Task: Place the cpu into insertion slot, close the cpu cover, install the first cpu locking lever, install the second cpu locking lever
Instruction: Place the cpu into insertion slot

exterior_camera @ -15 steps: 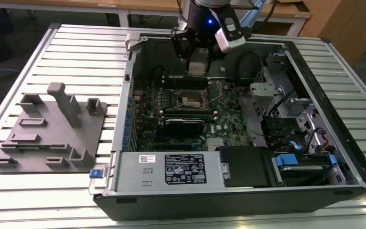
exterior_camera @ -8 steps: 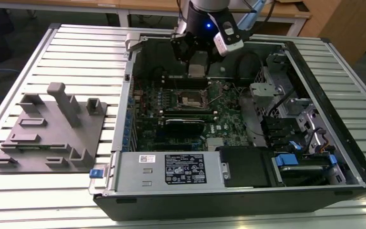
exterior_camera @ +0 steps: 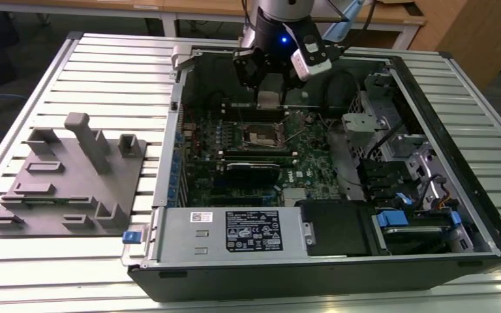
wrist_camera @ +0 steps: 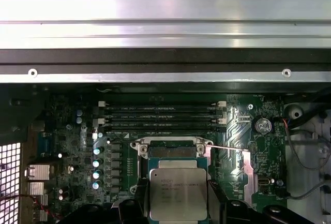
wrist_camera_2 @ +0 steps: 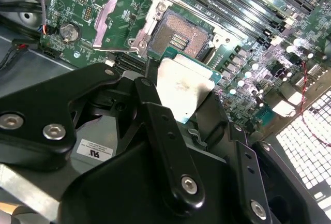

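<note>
My gripper (exterior_camera: 270,98) hangs inside the open computer case, shut on the cpu (wrist_camera: 176,193), a flat silvery square held by its edges between the two black fingers (wrist_camera: 217,206). The chip (wrist_camera_2: 183,87) sits a little above the green motherboard (exterior_camera: 233,153), just short of the insertion slot (wrist_camera_2: 181,35). The slot (wrist_camera: 173,151) lies bare, its dark centre and contacts showing. The cpu cover (wrist_camera_2: 103,25) is swung open, lying back off the right side of the socket. A thin metal lever (wrist_camera: 227,148) sticks out sideways from the socket's rim.
Long black memory slots (wrist_camera: 163,115) run beside the socket. The case wall (wrist_camera: 165,58) rises behind them. A power supply (exterior_camera: 233,231) and drive bays (exterior_camera: 407,169) crowd the case. A grey fixture with pegs (exterior_camera: 68,176) stands on the table at the exterior view's left.
</note>
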